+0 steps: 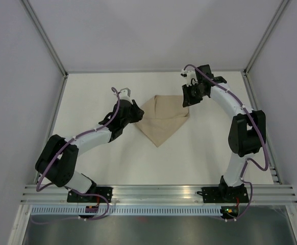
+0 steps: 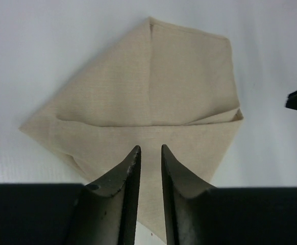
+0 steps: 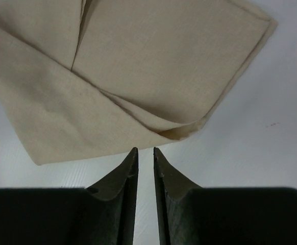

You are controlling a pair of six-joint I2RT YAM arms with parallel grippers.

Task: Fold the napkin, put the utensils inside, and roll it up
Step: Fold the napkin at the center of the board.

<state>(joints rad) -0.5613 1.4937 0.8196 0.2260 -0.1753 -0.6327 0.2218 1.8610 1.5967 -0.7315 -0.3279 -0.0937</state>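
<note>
Lying folded, matte tan napkin (image 1: 163, 119)

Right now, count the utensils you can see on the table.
0. No view shows any cutlery. Only the folded napkin lies between the left hand and right hand; some could be hidden under its layers or out of frame.

Napkin (image 1: 163, 119) lies folded on the table (image 1: 204, 153), about mid-table, its point toward the arm bases. Top flaps overlap the lower layer and meet along a crease down the middle. Left gripper (image 1: 136, 113) sits at the napkin's left edge; in the left wrist view its fingers (image 2: 129, 173) hang over the cloth. Right gripper (image 1: 188, 97) sits at the napkin's far right corner; in the right wrist view the fingertips (image 3: 130, 162) stand just off that corner, over bare table.
</note>
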